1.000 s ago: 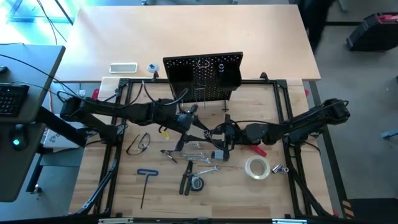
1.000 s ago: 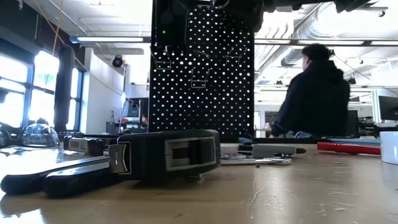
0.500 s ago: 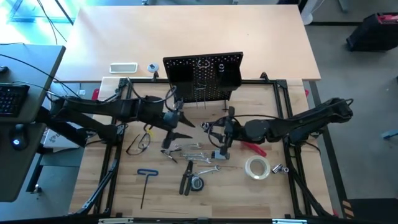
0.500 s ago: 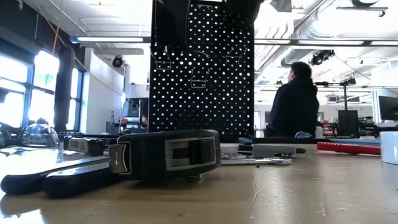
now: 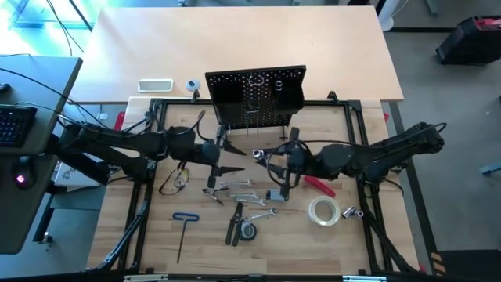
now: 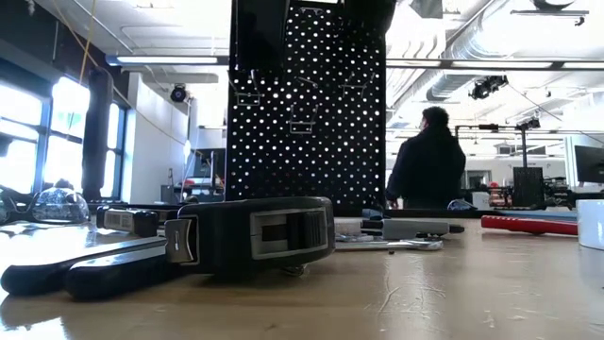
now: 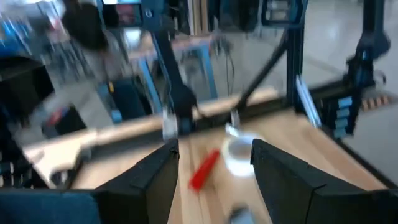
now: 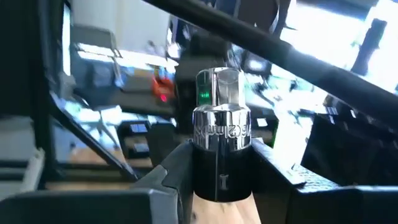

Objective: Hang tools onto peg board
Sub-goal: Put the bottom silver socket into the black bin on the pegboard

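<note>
Now right hand (image 8: 221, 186) gripping socket (image 8: 222, 127), upright

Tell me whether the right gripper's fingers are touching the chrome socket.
Touching. The right wrist view shows the chrome socket wedged between the right gripper fingers, both pressed against its dark lower half.

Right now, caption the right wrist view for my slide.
Right gripper shut on a chrome socket, held upright between its fingers.
</note>
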